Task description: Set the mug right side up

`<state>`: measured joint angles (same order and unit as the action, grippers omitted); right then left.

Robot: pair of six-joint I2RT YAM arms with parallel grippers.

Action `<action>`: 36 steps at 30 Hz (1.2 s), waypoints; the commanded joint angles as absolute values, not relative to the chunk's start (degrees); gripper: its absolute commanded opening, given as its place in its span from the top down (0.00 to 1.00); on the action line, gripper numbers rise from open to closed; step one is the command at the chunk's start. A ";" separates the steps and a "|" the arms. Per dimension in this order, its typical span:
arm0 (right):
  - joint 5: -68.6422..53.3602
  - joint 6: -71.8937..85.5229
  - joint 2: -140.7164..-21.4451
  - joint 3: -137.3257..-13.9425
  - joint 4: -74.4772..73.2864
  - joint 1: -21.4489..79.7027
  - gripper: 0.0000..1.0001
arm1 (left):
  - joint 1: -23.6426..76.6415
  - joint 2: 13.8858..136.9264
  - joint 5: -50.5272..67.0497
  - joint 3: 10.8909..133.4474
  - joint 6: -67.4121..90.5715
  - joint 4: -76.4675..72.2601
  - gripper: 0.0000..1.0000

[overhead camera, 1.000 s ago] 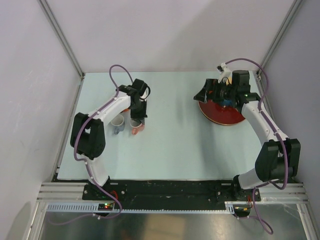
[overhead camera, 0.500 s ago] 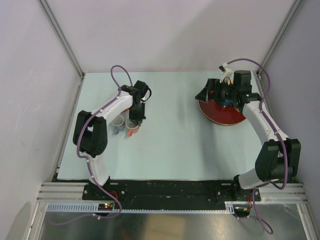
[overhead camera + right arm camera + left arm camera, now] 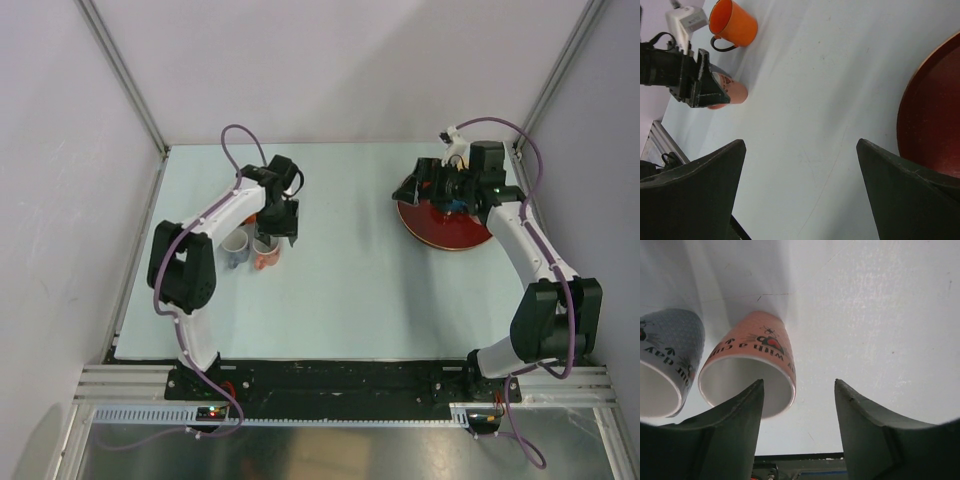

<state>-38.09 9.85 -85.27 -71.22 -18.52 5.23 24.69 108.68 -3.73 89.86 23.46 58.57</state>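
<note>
Currently salmon mug (image 3: pixel 752 347) stands mouth-up on table (image 3: pixel 880 315), just beside grey mug (image 3: pixel 670 340). Left gripper (image 3: pixel 798 387) hangs above it, jaws apart, holding nothing. Right gripper (image 3: pixel 800 145) spread wide near red plate (image 3: pixel 935 115).
</note>
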 commanded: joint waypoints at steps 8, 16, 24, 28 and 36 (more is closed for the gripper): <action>-34.73 -0.92 -90.75 -79.26 -27.07 -9.22 0.01 | 24.68 95.06 -5.20 95.77 18.44 58.62 0.24; -21.33 -18.00 -97.84 -86.10 -29.16 -13.71 0.08 | 25.05 92.16 0.26 97.46 5.55 50.22 0.21; -17.56 -22.07 -110.66 -96.33 -30.22 -17.14 0.07 | 25.85 92.86 3.01 102.30 -0.69 49.67 0.21; -15.64 -22.06 -113.78 -97.60 -29.01 -17.69 0.06 | 26.25 92.57 2.48 101.88 -1.91 49.66 0.21; -23.55 -14.94 -107.62 -87.59 -30.86 -16.33 0.12 | 26.43 92.90 1.18 101.60 -2.28 49.65 0.20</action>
